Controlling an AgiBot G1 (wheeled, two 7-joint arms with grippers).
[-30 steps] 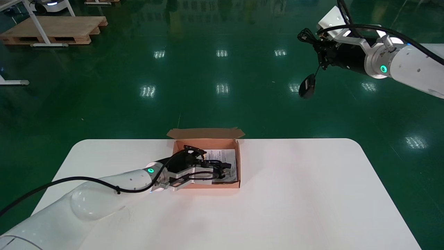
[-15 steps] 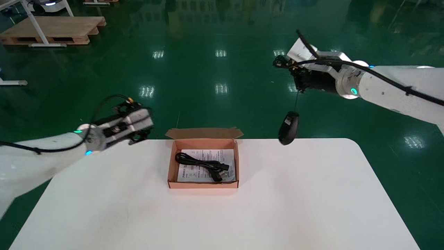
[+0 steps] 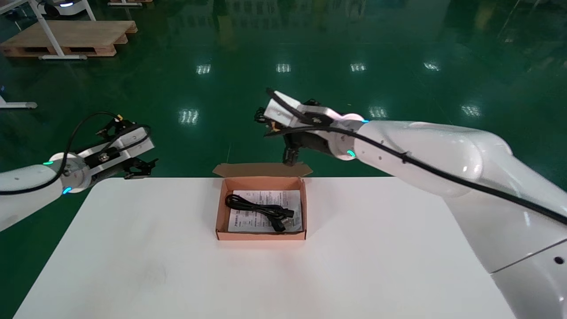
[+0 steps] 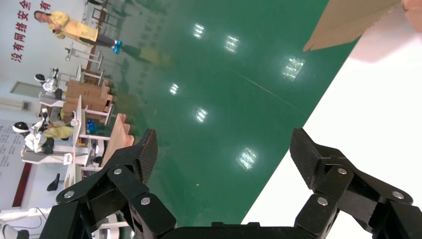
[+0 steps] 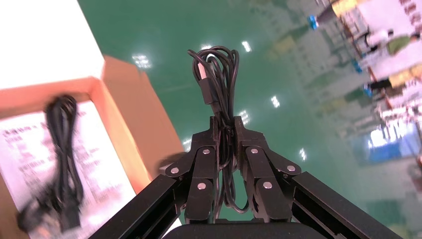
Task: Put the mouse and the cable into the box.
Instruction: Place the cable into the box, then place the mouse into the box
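An open cardboard box (image 3: pixel 260 235) sits mid-table with a black cable (image 3: pixel 259 208) coiled on a leaflet inside. My right gripper (image 3: pixel 267 123) hovers above the box's back flap, shut on the mouse's bundled cord (image 3: pixel 259 117). A dark shape that looks like the mouse (image 3: pixel 289 155) dangles under it, just behind the flap. In the right wrist view the right gripper (image 5: pixel 225 124) pinches the cord bundle (image 5: pixel 214 74), with the box (image 5: pixel 134 114) and its cable (image 5: pixel 62 144) beyond. My left gripper (image 3: pixel 141 166) is open and holds nothing at the table's far left corner; its wrist view (image 4: pixel 224 149) shows the same.
The white table (image 3: pixel 376 248) is bare around the box. The box's back flap (image 3: pixel 261 169) stands up at the table's far edge. Green floor lies beyond, with a wooden pallet (image 3: pixel 71 37) far off at the left.
My right arm has swung left and down with the dangling mouse, from beyond the table's right side to over the box's back flap. My left arm left the box and drew back to the left.
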